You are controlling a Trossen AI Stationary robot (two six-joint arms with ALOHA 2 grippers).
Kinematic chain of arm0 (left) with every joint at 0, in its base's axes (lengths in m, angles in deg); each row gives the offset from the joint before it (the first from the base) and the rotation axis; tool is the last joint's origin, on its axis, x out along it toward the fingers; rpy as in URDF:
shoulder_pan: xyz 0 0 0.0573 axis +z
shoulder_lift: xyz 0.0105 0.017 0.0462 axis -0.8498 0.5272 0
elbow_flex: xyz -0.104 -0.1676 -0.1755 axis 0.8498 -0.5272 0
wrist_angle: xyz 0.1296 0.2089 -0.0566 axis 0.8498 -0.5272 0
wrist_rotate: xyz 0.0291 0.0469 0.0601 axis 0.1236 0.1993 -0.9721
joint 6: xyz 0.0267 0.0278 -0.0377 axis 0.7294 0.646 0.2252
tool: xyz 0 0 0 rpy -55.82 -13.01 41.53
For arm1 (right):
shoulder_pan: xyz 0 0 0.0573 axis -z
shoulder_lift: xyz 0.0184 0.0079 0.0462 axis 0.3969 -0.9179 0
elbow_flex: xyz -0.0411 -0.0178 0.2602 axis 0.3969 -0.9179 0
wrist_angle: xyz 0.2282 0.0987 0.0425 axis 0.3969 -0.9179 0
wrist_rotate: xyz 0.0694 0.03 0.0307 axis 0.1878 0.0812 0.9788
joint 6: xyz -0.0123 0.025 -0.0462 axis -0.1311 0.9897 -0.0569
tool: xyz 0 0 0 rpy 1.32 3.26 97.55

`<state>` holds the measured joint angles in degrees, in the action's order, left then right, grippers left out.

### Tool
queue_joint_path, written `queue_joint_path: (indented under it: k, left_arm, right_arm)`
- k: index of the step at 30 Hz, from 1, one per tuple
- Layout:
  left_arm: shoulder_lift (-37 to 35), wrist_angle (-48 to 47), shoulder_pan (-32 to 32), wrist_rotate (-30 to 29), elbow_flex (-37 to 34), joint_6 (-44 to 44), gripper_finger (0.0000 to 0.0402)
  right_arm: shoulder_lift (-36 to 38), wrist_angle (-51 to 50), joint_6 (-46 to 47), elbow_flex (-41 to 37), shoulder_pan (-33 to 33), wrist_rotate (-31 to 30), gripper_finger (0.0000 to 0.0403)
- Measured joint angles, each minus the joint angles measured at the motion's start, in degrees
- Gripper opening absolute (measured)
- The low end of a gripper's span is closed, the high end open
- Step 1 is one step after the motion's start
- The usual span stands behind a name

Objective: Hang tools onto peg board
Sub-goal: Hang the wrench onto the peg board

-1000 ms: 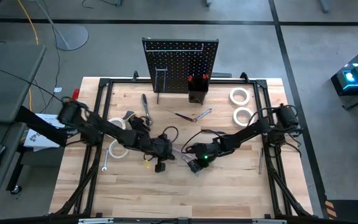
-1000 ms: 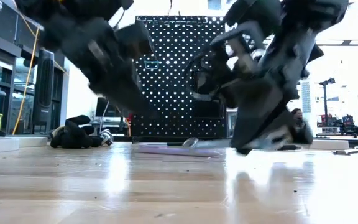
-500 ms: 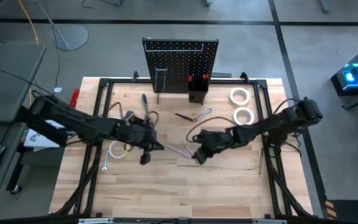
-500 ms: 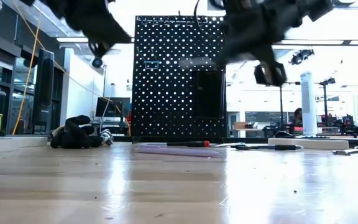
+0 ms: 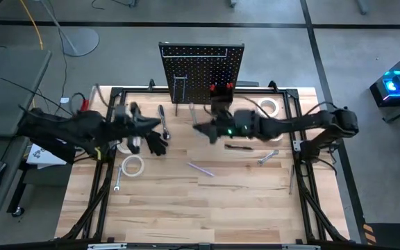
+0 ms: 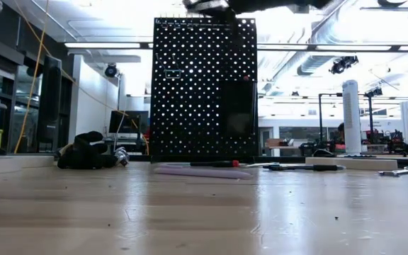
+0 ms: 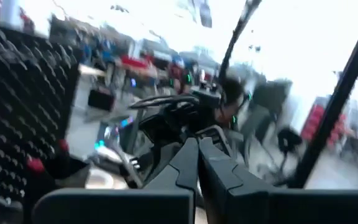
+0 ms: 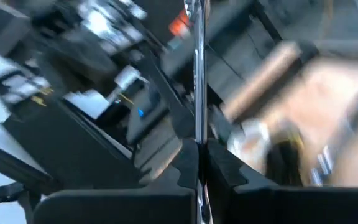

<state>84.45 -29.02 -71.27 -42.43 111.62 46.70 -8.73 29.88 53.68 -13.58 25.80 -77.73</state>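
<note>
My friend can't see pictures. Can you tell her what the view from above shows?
Two dark robot arms reach over a light wooden table toward an upright black peg board at its far edge. The right gripper, shut on a thin silver wrench, is just before the board; the left gripper is shut. White tape rolls and small tools lie around.

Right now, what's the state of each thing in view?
Peg board: upright, far table edge.
Right gripper: shut on silver tool, raised by the board.
Left gripper: shut, empty.
Tape roll: flat on table.
Loose wrench: lying on table.
Red-handled screwdrivers: on the board.
</note>
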Motion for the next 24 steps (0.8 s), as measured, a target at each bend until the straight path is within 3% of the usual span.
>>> queue_joint_path:
  k: [5,10,17,24]
  left_arm:
    - [-3.2,0.7,0.0,-0.9,0.0,-1.5,0.0000]
    - [-3.6,0.7,0.0,-1.7,0.0,-1.8,0.0000]
    - [-3.4,0.6,-0.1,-2.6,0.0,-2.1,0.0000]
    - [-3.4,0.4,-0.1,-2.6,0.0,-3.3,0.0000]
  right_arm:
    - [-6.8,-2.9,-12.0,14.4,3.8,6.1,0.0000]
    - [-14.5,-4.0,-14.6,25.1,7.4,8.6,0.0000]
    - [-22.3,-5.1,-14.9,35.3,11.2,8.1,0.0000]
    - [-23.4,-9.8,-16.3,37.5,12.4,0.4,0.0000]
